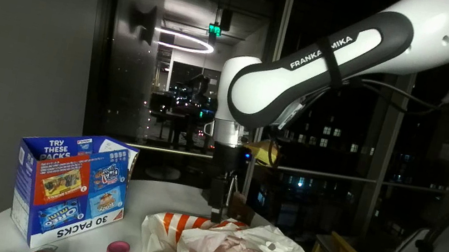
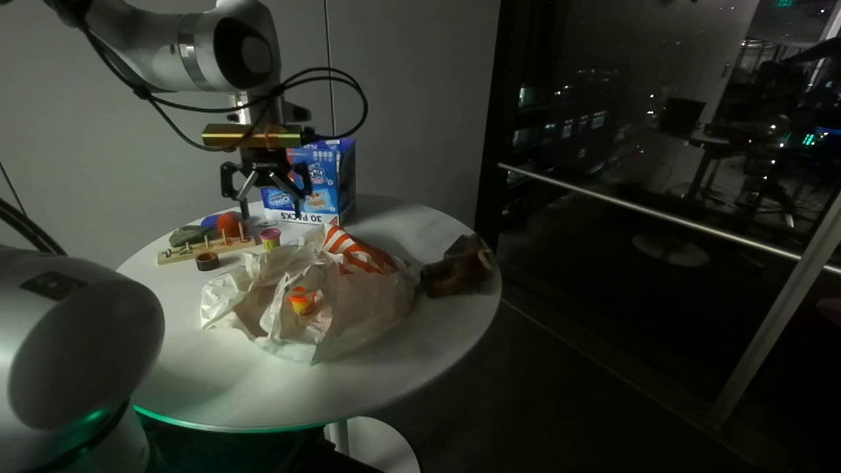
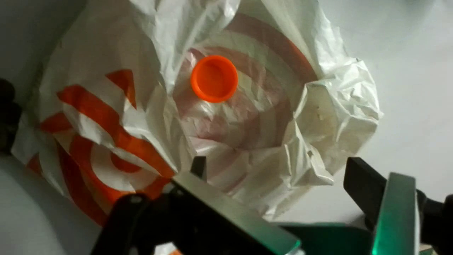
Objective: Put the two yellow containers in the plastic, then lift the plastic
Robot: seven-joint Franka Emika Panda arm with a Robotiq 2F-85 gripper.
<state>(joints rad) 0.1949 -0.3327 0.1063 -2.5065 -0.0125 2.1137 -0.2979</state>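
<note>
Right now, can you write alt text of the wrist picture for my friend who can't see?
A round orange container lid, seen from above, sits among the folds of a crumpled white plastic bag printed in orange. An open black-and-silver gripper spans the lower part, holding nothing, and a white tabletop shows at right.

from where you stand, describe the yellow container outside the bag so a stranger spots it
On the round white table, find the crumpled white plastic bag with orange print. Beside it, near one end of the wooden peg board, stands a yellow container. Its lid is pinkish purple; the other container, among the bag's folds, has an orange one.
</note>
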